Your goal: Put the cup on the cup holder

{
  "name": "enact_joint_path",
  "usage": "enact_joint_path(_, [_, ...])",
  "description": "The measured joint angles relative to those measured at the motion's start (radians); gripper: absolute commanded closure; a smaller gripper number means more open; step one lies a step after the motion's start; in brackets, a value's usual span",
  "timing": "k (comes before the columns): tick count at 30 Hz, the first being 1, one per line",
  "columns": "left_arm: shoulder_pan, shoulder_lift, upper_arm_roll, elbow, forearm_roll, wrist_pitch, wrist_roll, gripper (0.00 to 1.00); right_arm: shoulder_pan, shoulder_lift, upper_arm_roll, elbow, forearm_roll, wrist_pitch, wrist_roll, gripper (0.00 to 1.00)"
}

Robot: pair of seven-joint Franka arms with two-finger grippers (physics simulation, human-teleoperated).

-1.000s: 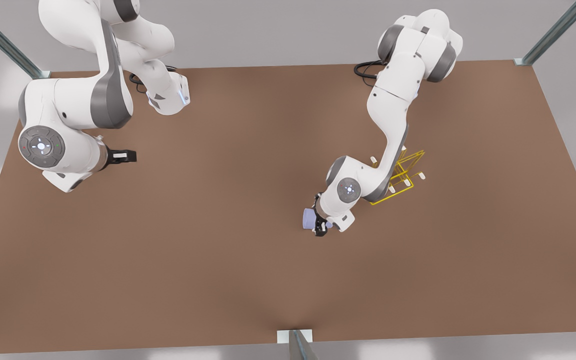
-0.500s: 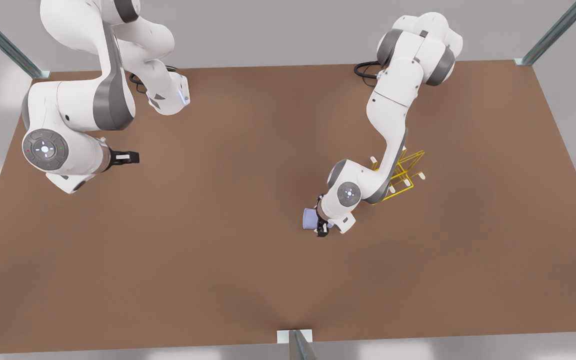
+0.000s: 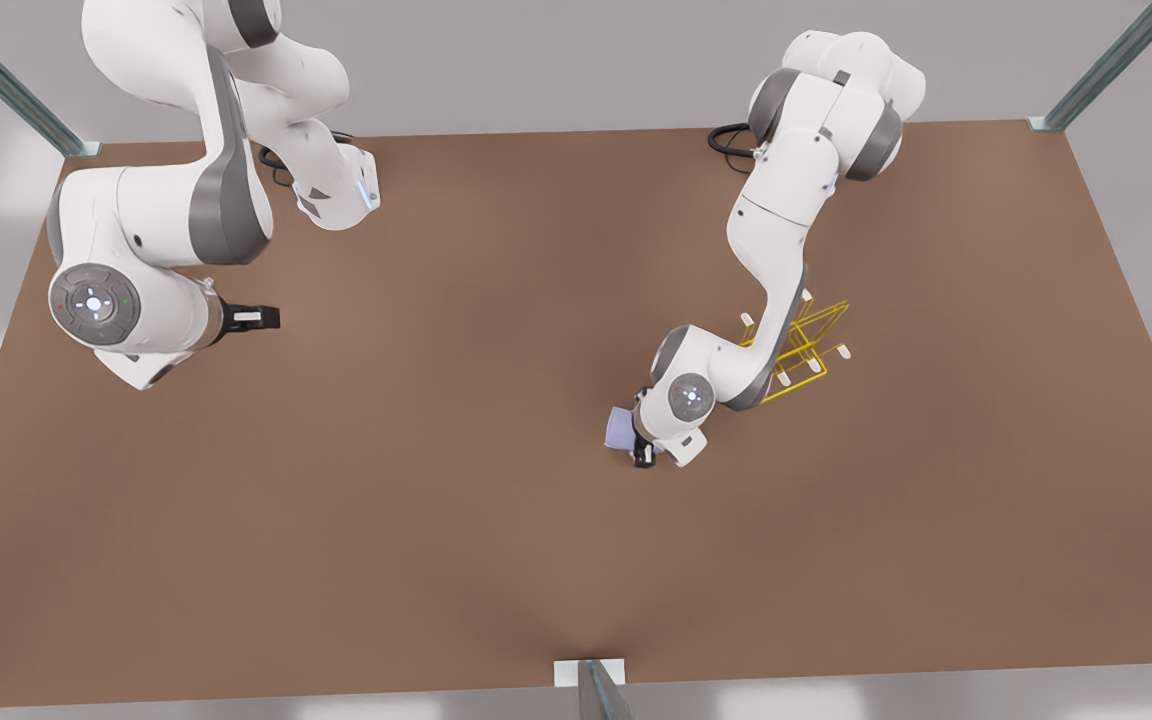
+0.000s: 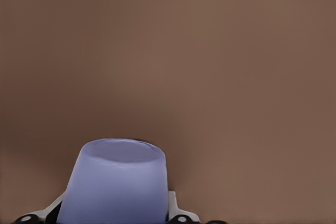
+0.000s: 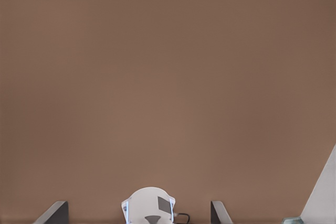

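Note:
The lavender-blue cup (image 3: 620,428) sits between the fingers of my left gripper (image 3: 641,446), which is shut on it a little above the brown table, right of centre in the front view. In the left wrist view the cup (image 4: 118,182) stands with its closed end pointing away, and the fingers (image 4: 181,216) flank its wider end. The yellow wire cup holder (image 3: 818,338) stands on the table behind that arm, partly hidden by its forearm. My right gripper (image 3: 254,317) waits open at the front view's left, its fingers (image 5: 56,211) spread apart over bare table.
The brown table (image 3: 436,500) spreads wide around both arms. The two arm bases stand at the far edge, one of them (image 5: 149,205) seen from the right wrist view. Metal frame posts (image 3: 596,690) rise at the table's corners and at the near edge.
My left gripper has drawn the cup slightly toward the far side, with the wrist turning over it. The right arm has drifted a little to the front view's right.

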Motion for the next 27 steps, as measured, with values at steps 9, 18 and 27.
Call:
enact_joint_path(9, [-0.055, -0.017, 0.11, 0.233, -0.039, -0.129, -0.018, 0.34, 0.0, 0.003, 0.0, 0.0, -0.001, 0.001, 0.0, 0.0])
enact_joint_path(18, [-0.762, 0.164, 1.143, 0.222, 0.046, -0.479, -0.104, 0.33, -0.001, 0.013, -0.004, 0.0, 0.003, 0.001, 0.001, 0.0])
enact_joint_path(27, [-0.937, 0.256, 1.262, -0.081, 0.517, -0.645, -0.127, 0.33, -0.001, 0.015, -0.005, 0.0, 0.007, 0.002, 0.003, 0.0])
